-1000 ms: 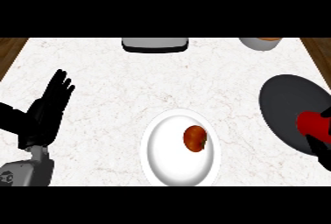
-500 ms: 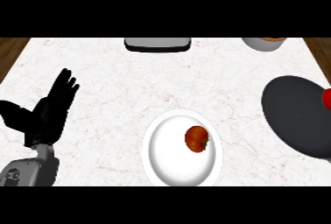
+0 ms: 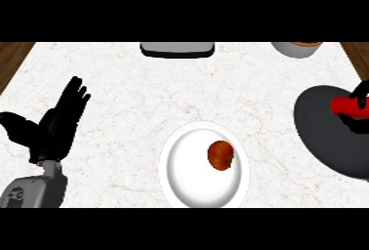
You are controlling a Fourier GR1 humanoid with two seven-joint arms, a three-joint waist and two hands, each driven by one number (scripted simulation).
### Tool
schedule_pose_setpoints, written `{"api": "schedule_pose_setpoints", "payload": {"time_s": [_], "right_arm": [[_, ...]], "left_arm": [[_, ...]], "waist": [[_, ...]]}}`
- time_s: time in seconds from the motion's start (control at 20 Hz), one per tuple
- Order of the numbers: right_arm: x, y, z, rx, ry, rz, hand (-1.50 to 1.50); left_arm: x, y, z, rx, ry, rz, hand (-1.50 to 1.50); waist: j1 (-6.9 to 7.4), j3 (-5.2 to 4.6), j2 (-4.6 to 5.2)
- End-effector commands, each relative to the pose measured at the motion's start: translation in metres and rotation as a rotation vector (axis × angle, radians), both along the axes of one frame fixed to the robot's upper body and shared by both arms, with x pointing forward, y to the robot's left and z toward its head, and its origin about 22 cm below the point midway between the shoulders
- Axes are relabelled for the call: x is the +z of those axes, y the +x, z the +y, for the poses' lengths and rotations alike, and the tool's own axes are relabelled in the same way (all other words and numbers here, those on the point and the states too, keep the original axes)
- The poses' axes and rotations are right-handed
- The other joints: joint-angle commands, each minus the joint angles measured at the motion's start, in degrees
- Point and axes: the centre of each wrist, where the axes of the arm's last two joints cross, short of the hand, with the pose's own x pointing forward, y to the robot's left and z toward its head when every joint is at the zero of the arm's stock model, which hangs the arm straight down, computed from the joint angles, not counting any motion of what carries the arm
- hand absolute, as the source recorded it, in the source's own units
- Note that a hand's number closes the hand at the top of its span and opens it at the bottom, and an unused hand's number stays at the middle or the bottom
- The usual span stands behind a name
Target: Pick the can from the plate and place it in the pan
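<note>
The red can (image 3: 344, 104) is over the far part of the dark pan (image 3: 324, 136) at the right edge of the head view. Black fingers of my right hand (image 3: 361, 92) curl round the can, and the rest of that hand is cut off by the edge. I cannot tell whether the can touches the pan. The white plate (image 3: 189, 178) lies at the centre front and holds only a round red-brown fruit (image 3: 220, 155). My left hand (image 3: 54, 128) rests open at the left, fingers up, well away from the plate.
A grey boxy item (image 3: 177, 49) stands at the counter's back edge. A pale bowl (image 3: 297, 48) sits at the back right. Brown wood (image 3: 13, 56) shows past the counter's far corners.
The can in my right hand has moved from the pan's near part toward its far part, slipping almost out of view on the way. The left hand stayed open and shifted slightly.
</note>
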Motion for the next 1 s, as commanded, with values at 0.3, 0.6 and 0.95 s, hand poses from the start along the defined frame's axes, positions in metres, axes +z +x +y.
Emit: {"api": "schedule_pose_setpoints", "payload": {"time_s": [0.3,0.6,0.95], "right_arm": [[-0.047,0.021,-0.012,-0.125,0.128,0.269,-1.5],[-0.054,0.005,-0.045,-0.041,0.247,0.202,-1.5],[-0.037,-0.021,-0.089,-0.039,0.641,0.052,-1.5]], "left_arm": [[-0.001,0.009,0.005,0.006,-0.013,-0.005,0.0],[-0.002,0.002,0.002,-0.001,-0.016,-0.004,0.0],[0.003,0.001,0.006,0.01,0.001,-0.003,0.0]], "waist": [[0.05,0.0,0.11],[0.02,0.07,0.11],[-0.55,0.14,0.13]]}}
